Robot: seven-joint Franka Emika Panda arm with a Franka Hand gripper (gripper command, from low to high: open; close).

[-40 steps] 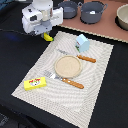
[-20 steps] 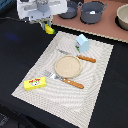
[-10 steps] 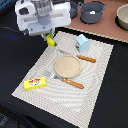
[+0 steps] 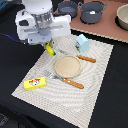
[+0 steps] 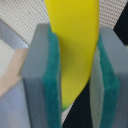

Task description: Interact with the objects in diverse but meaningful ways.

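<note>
My gripper (image 4: 48, 44) hangs over the far left corner of the striped placemat (image 4: 95, 95) in the exterior view, shut on the yellow banana (image 4: 50, 51), whose lower end pokes out below the fingers. In the wrist view the banana (image 5: 75, 30) stands pinched between the green pads (image 5: 50, 80) of the gripper (image 5: 75, 67). A round wooden plate (image 4: 67, 66) lies just to the exterior view's right of the banana. The pale blue carton (image 4: 82, 43) stands beyond the plate. A flat yellow box (image 4: 35, 84) lies at the mat's near left edge.
A knife (image 4: 86, 58) and a fork (image 4: 71, 82), both orange-handled, flank the plate. Two grey-blue pots (image 4: 93, 11) (image 4: 67, 7) and a bowl (image 4: 122, 17) sit on the brown surface at the back. Black tabletop surrounds the mat.
The gripper, holding the banana throughout, has risen and shifted from the mat's far corner toward the wooden plate.
</note>
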